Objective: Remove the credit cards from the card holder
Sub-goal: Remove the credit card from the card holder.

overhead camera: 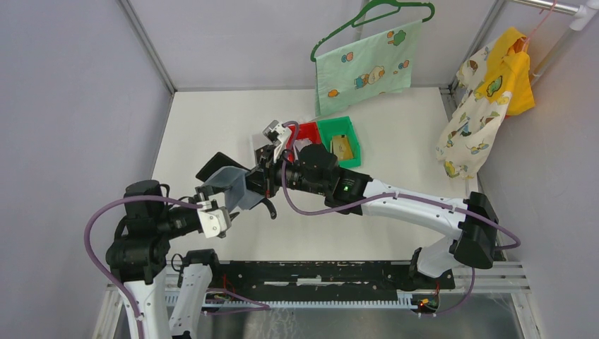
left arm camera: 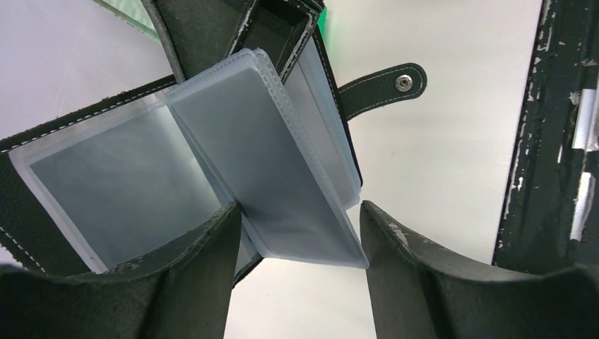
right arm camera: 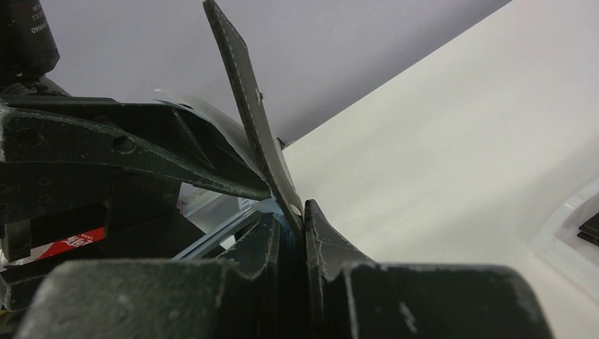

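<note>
My right end effector (right arm camera: 297, 226) is clamped tight on the edge of the black leather-like folding card holder (right arm camera: 233, 70), held open above the white bench (overhead camera: 212, 127); my left end effector (left arm camera: 300, 208) stands well apart, straddling a clear plastic sleeve leaf (left arm camera: 261, 155); closing there might pinch bare sleeve and tug the holder from that thin hold; its spread runs between both end effectors, snap tab (left arm camera: 385, 83) towards the near edge.

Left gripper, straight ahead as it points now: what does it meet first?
Likely the clear plastic sleeves of the card holder: one leaf hangs between the fingers of the open left gripper. Depth is unclear.
</note>
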Tool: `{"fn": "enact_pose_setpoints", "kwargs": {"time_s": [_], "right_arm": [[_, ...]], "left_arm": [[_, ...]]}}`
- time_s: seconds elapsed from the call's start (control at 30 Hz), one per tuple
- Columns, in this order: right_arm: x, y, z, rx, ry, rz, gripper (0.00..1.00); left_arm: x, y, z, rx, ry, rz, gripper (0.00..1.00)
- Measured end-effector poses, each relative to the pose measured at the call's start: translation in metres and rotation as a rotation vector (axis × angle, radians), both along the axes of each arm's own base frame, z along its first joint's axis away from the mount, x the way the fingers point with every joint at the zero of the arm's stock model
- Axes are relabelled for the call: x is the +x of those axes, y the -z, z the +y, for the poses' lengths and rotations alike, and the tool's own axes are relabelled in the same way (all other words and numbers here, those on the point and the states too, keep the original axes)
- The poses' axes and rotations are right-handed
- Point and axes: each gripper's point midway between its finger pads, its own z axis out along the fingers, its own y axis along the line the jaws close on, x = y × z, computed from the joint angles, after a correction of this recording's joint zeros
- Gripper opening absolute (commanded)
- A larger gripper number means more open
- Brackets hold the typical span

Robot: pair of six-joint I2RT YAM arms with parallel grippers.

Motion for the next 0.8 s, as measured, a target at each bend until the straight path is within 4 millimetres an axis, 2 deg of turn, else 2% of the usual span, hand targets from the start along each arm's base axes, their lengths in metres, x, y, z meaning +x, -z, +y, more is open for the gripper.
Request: {"fn": "enact_pose_setpoints", "kwargs": {"time_s": [0.5, 0.8], "right_arm": [[0.005, 0.006, -0.003, -0.053, 0.028, -0.002, 0.00], [0.029, 0.005, -0.012, -0.069, 0.135, -0.012, 0.00]], "left_arm": [[-0.004, 0.004, -0.004, -0.051, 0.005, 0.110, 0.68], [-0.005, -0.009, -0.009, -0.133, -0.026, 0.126, 0.64]]}}
